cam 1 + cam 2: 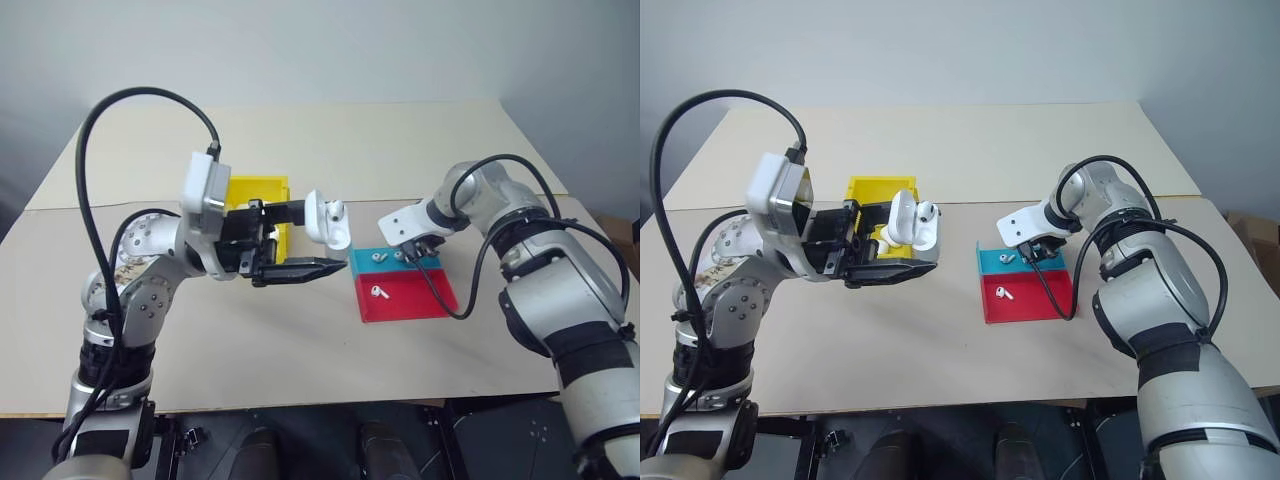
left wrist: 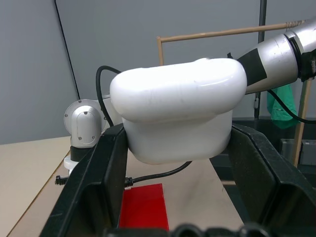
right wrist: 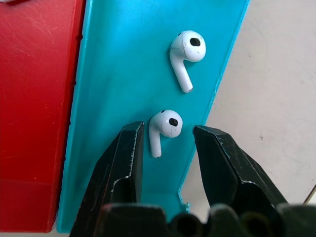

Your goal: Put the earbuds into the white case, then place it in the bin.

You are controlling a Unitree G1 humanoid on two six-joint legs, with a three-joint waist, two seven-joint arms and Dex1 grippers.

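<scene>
Left hand [image 1: 300, 243], mid-left of the head view, is clamped on the white case [image 1: 328, 220] and holds it up off the tabletop [image 1: 300, 330], just in front of the yellow bin [image 1: 258, 187]. Case is glossy white w/ rounded corners, lid flipped open; one earbud already sits in it, its rounded top poking out at the case's upper edge. In the left wrist view the case [image 2: 177, 116] sits wedged between both black fingers [image 2: 101, 182], smooth shell w/ a few faint scuffs.

Right hand [image 1: 418, 250], right of centre, points steeply down over the blue tray [image 1: 365, 262]. Its fingers stand apart, straddling one earbud [image 3: 165, 126] w/o visibly touching it. That earbud lies on the blue tray near its edge: tiny, shiny white, short stem, dark oval grille on the head. A 2nd earbud [image 3: 186, 52] of the same look lies just beyond it on the same tray, apart from the hand.

Red tray [image 1: 410, 297] butts against the blue one on its near side; a 3rd earbud [image 1: 380, 293] lies on the red, towards its left end. The bin is small, upright-walled, open-topped, and sits behind the left hand.
</scene>
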